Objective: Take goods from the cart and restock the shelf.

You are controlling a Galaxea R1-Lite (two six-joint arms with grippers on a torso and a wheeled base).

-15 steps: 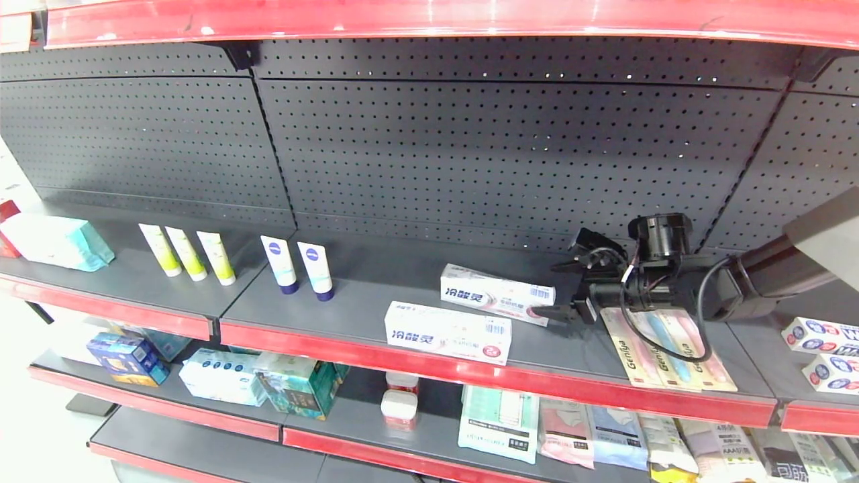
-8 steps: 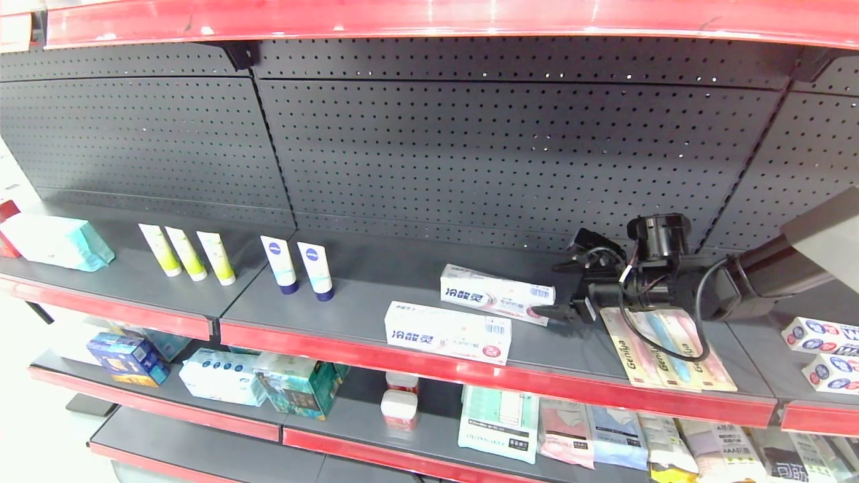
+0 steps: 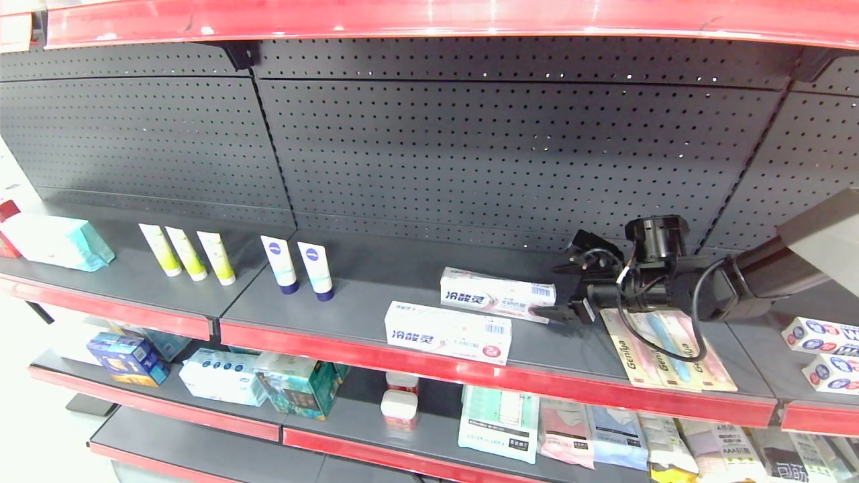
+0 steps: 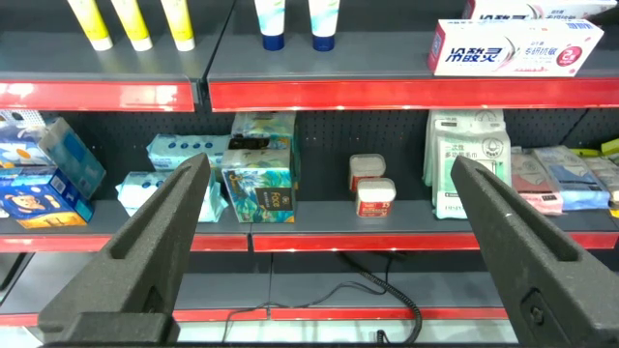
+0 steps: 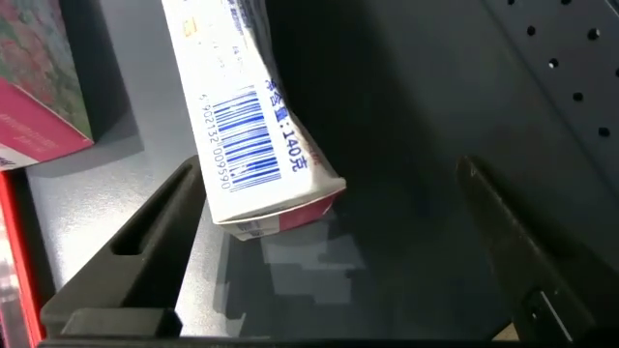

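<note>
Two white toothpaste boxes lie on the dark shelf (image 3: 376, 268). The front box (image 3: 447, 332) rests along the red edge, also seen from below as the front box (image 4: 513, 46). The rear box (image 3: 496, 294) lies slanted behind it. My right gripper (image 3: 562, 288) is open at the rear box's right end. In the right wrist view the barcoded end of the rear box (image 5: 242, 126) sits on the shelf between the spread fingers of the right gripper (image 5: 329, 174), nearer one finger. My left gripper (image 4: 329, 164) hangs open and holds nothing, below and in front of the shelves.
Toothbrush packs (image 3: 661, 349) lie under my right wrist, with small white boxes (image 3: 825, 352) further right. Yellow-green tubes (image 3: 188, 251) and blue-capped tubes (image 3: 298, 265) stand to the left. The pegboard back (image 3: 470, 147) rises close behind. Lower shelves hold tissue packs and boxes (image 4: 261, 179).
My right arm has crept slightly left and down towards the rear box. The boxes stay where they were and the gripper stays open.
</note>
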